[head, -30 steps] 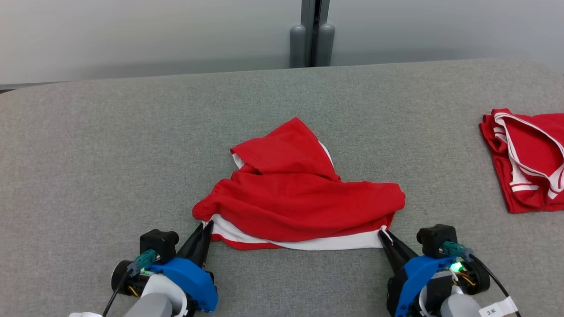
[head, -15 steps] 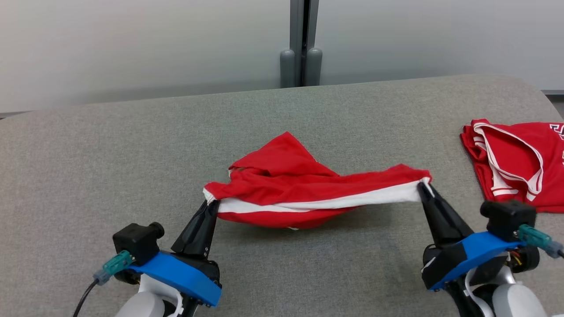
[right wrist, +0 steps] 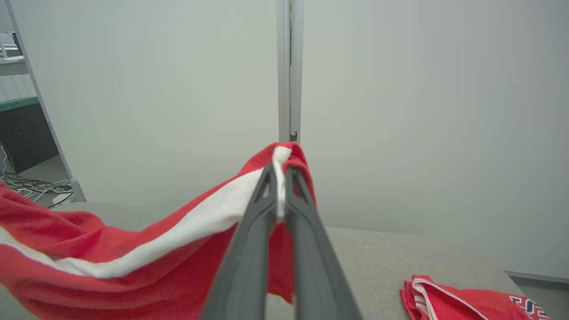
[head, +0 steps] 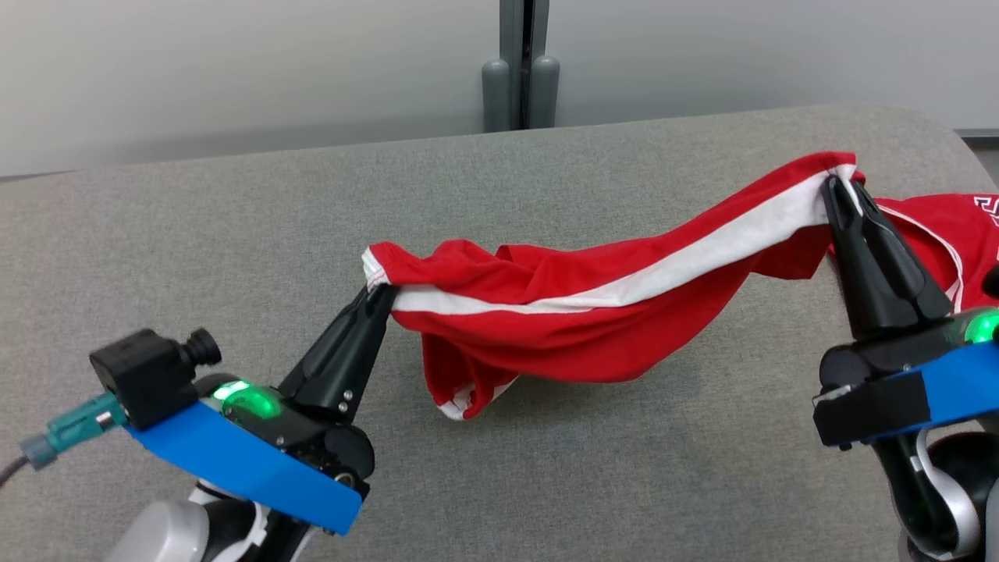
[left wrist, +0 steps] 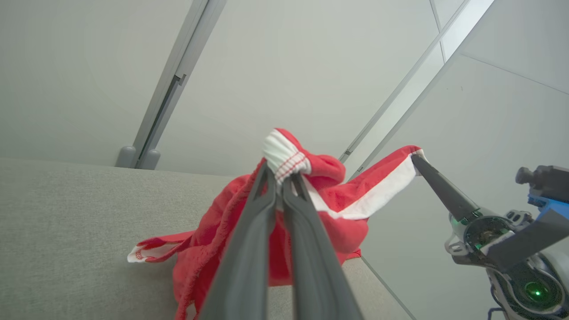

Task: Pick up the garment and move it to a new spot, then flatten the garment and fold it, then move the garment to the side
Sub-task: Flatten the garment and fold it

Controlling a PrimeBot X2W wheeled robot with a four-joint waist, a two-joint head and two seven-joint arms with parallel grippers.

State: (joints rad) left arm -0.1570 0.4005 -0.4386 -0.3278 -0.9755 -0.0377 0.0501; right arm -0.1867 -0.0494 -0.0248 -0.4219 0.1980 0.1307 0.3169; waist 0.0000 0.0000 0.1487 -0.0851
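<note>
The garment (head: 593,312) is red cloth with a white band along one edge, stretched in the air between my two grippers above the grey table (head: 195,234). My left gripper (head: 380,290) is shut on its left corner, my right gripper (head: 840,181) shut on its right corner, held higher. The cloth sags in the middle and a lower flap hangs toward the table. The left wrist view has the garment (left wrist: 338,200) bunched at my left gripper (left wrist: 279,171). In the right wrist view the garment (right wrist: 146,249) trails left from my right gripper (right wrist: 278,171).
A second red garment (head: 952,234) with white trim lies on the table at the far right, partly behind my right gripper; it is the red garment (right wrist: 466,302) low in the right wrist view. A pale wall with a grey post (head: 521,62) stands behind the table.
Both grippers have lifted the garment off the table and spread it wider; the right one rose higher and moved right. The head camera has shifted too.
</note>
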